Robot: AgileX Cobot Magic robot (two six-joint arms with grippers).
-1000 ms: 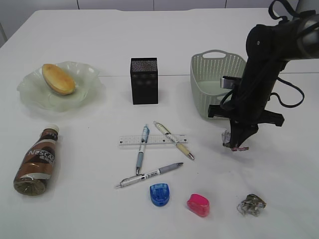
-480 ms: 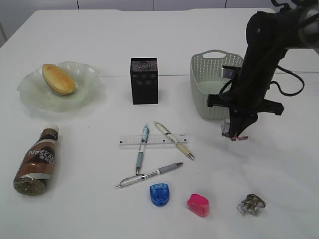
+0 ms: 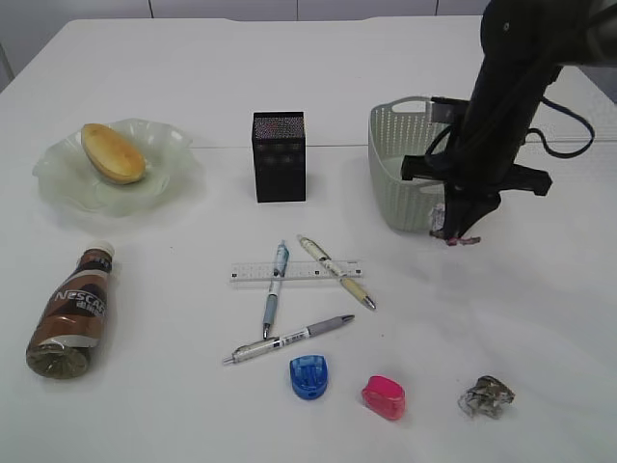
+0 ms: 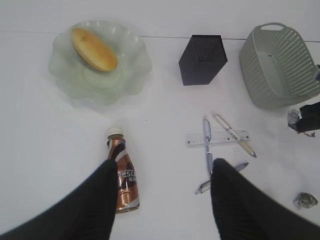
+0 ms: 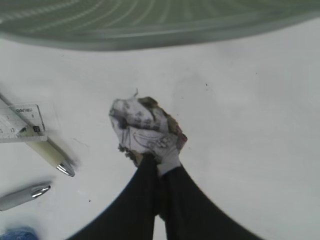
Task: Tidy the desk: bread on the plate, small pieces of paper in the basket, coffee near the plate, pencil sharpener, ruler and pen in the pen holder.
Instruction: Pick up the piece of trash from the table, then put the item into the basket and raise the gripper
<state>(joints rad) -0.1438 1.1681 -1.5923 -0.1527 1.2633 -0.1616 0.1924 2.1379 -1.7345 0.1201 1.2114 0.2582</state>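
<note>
While clenched in the right end effector (image 5: 156, 167), the paper ball (image 5: 145, 128) looks crumpled, printed, grey-white

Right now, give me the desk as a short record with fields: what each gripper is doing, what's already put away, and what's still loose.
right gripper: shut on paper ball, held above the table beside the basket
left gripper: open, holding nothing, raised high
bread: on the plate
coffee bottle: lying on its side below the plate
pen holder: upright, nothing visible inside
loose on table: ruler, three pens, blue sharpener, pink sharpener, second paper ball
</note>
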